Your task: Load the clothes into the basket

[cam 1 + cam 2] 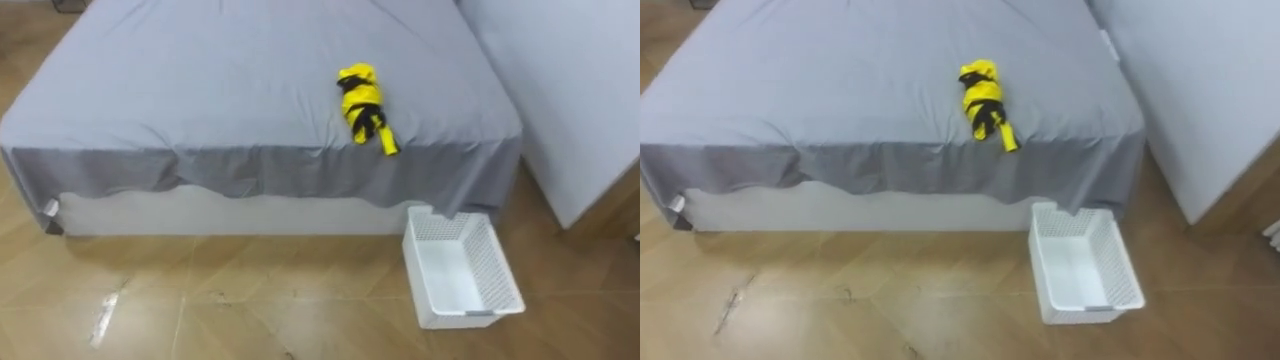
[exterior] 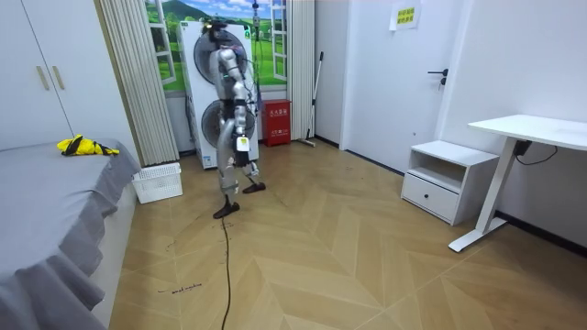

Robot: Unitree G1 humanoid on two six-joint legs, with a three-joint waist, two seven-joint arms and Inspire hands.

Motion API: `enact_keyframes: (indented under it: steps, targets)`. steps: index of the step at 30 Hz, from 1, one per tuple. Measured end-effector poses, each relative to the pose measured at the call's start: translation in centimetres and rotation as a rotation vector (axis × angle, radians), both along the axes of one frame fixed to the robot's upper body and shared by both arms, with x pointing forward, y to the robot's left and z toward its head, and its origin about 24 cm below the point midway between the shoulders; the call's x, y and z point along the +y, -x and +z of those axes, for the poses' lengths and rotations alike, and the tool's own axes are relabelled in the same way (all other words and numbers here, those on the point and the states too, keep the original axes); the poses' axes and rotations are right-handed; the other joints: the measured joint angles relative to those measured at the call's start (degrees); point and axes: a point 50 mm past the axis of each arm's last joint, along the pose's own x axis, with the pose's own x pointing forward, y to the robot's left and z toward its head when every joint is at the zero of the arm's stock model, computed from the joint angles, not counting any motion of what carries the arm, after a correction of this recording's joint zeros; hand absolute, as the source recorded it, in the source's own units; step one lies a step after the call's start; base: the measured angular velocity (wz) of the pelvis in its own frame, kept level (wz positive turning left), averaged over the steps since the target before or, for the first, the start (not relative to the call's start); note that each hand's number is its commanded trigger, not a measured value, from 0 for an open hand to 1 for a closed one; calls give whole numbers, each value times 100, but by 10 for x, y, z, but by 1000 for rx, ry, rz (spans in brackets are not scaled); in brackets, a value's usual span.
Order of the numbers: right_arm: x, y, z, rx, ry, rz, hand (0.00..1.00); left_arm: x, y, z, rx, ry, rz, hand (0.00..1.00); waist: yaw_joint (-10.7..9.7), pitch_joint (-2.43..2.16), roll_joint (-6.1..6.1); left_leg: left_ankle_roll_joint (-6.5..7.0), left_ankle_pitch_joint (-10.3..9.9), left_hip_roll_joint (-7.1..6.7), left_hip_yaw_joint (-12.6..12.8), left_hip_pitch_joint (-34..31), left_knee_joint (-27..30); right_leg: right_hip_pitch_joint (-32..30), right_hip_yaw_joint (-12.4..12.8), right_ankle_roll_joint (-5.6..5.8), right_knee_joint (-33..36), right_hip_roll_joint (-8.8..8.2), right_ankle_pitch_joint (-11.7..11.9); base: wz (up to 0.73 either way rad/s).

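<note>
- One bundle of yellow and black clothes lies on the grey bed, close to the edge nearest the robot and towards the bed's right corner.
- A white basket stands on the wooden floor, just beside that corner. It sits below the clothes and a little to their right, and nothing is in it.
- In the room view the robot stands upright on the floor, a few steps back from the bed, with a hand hanging by its hip. The clothes and the basket are both well apart from that hand.
- I cannot tell whether its fingers are released or clenched, because the hand shows too small. It holds and touches nothing.
- The task looks barely begun, with the approach to the bed as the step in hand.
- The next move calls for walking up to the bed edge, reaching forward over it, and closing on the bundle.
</note>
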Motion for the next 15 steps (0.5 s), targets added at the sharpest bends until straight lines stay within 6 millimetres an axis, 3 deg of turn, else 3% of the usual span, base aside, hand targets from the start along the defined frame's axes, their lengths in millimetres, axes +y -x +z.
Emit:
enact_keyframes:
  steps: [1, 2, 3, 4, 5, 6, 7, 8, 9, 10, 11, 12, 13, 14, 15]
  targets:
    - [0, -1, 0, -13, 5, -16, 0, 0, 0, 0, -4, -1, 4, 0, 52, 9, -17, 58, -298, -100, 31, 178, 201, -80, 3, 106, 482, -101, 75, 12]
    - [0, -3, 1, -26, 7, -23, 0, 0, 0, 0, -11, -3, 6, 0, 60, 10, -18, 69, -436, -148, 31, 349, 215, -109, -7, 143, 877, -156, 171, -7]
    - [1, -14, 2, -69, 12, -16, 0, 1, -2, 1, -22, -7, 3, 0, 67, 25, -17, 99, -608, -217, 35, 689, 141, -267, -12, 152, 1678, -260, 516, -4]
    - [1, -25, 4, -112, 21, -7, 0, 0, -10, 2, -44, -11, -11, 0, 61, 46, 19, 110, -737, -266, -16, 1112, -93, -506, 61, 89, 2517, -305, 1158, -4]
    - [2, -30, 5, -133, 24, -3, 0, 0, -12, 2, -49, -14, -22, 0, 56, 68, 16, 117, -778, -273, -46, 1321, -254, -657, 113, 17, 2926, -311, 1518, -9]
    - [5, -42, 8, -185, 23, 6, 0, -1, -20, 3, -69, -22, -43, 0, 103, 86, 107, 113, -834, -271, -110, 1714, -520, -980, 107, -34, 3598, -288, 1595, -17]
    - [7, -56, 12, -242, 20, 20, 0, -2, -27, 4, -87, -29, -77, 0, 147, 114, 123, 90, -867, -206, -135, 2055, -789, -1392, 24, -146, 4000, -154, 1264, -18]
    - [8, -63, 14, -272, 18, 27, 0, -3, -31, 4, -99, -29, -90, 0, 177, 105, 248, 73, -883, -157, -147, 2214, -879, -1594, -44, -224, 4037, -27, 1082, -17]
    - [10, -77, 19, -324, 17, 32, 0, -5, -37, 5, -118, -31, -119, 0, 214, 138, 296, 26, -923, -13, -163, 2472, -1053, -2026, -129, -314, 3840, 281, 762, 0]
    - [12, -89, 23, -370, 17, 42, 0, -6, -41, 7, -136, -33, -142, 0, 199, 135, 395, -21, -958, 89, -283, 2679, -1190, -2396, -306, -334, 3282, 565, 611, 10]
    - [14, -93, 26, -392, 21, 51, 0, -6, -43, 7, -141, -32, -155, 0, 173, 134, 405, -44, -977, 137, -321, 2769, -1259, -2556, -376, -334, 2883, 695, 609, 34]
    - [16, -102, 31, -432, 26, 64, 0, -8, -44, 8, -146, -27, -179, 0, 135, 134, 398, -98, -1019, 190, -432, 2934, -1394, -2810, -426, -404, 1924, 913, 692, 50]
    - [17, -110, 35, -468, 31, 73, 0, -11, -44, 7, -144, -17, -201, 0, 108, 128, 373, -158, -1064, 192, -496, 3115, -1519, -2987, -482, -523, 970, 1009, 1036, 53]
    - [17, -113, 37, -484, 37, 74, 0, -14, -46, 7, -146, -9, -211, 0, 81, 131, 397, -188, -1091, 220, -530, 3231, -1577, -3039, -536, -576, 692, 1040, 1398, 60]
    - [17, -116, 39, -507, 45, 64, 0, -17, -42, 6, -134, 6, -222, 0, 46, 114, 415, -248, -1126, 278, -631, 3415, -1599, -3041, -588, -694, 181, 1119, 2005, 43]
